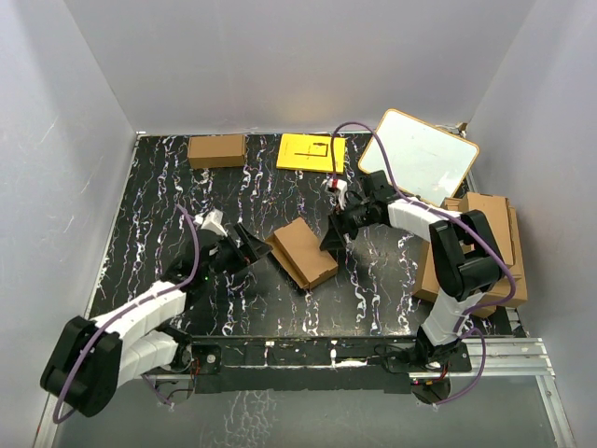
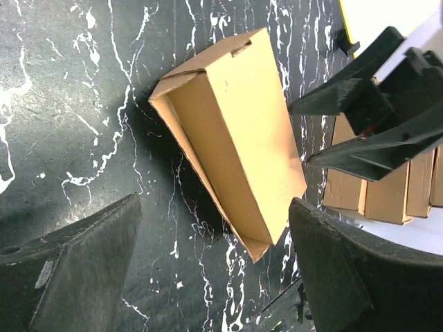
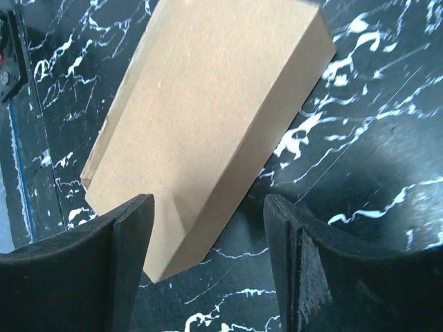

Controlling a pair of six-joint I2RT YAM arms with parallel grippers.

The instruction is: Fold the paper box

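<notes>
**Flanking the paper box (image 1: 303, 252) from both sides**

Holds the left jaws wide apart at the end of the left arm (image 1: 140, 317), gripping nothing, just left of the box; cannot tell whether touching. Finds a smaller carton (image 1: 216, 150) well behind them, near the back edge. Shows the box (image 2: 232, 131) lying flat and aslant near the middle of the black marbled tabletop (image 1: 168, 187), one side gaping open. Finds a yellow sheet (image 1: 311, 152) well behind it. Holds the right jaws partly open and empty, just right of the box (image 3: 208, 117). Ends at far right with a whiteboard (image 1: 420, 157) and a pile of cardboard boxes (image 1: 490, 243).
</notes>
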